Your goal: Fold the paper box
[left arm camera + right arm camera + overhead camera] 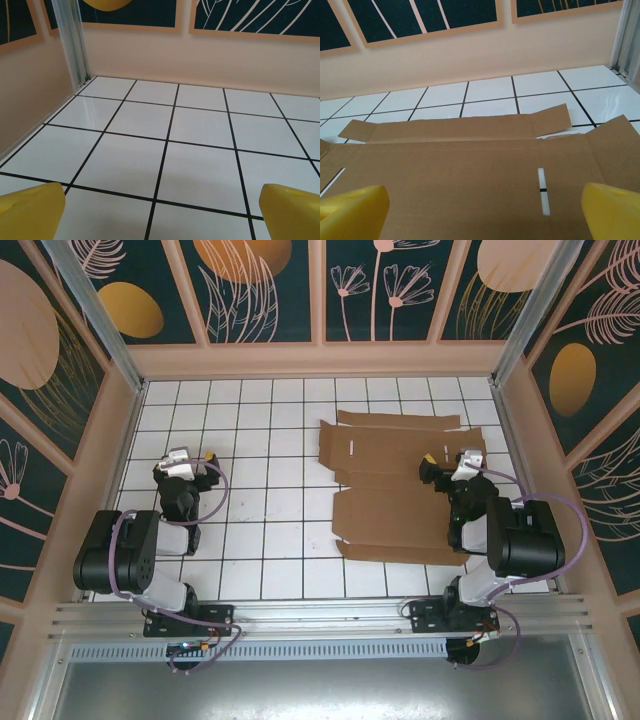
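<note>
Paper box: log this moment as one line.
paper box: flat, unfolded | left gripper: open, over bare tiles | right gripper: open, empty, over paper box

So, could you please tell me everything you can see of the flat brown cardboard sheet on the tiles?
The brown die-cut cardboard sheet lies flat and unfolded on the white tiled table, right of centre. It is plain and matte, with creases, flaps along its edges and small slits. The open right gripper hangs over its right part; they do not touch.
</note>
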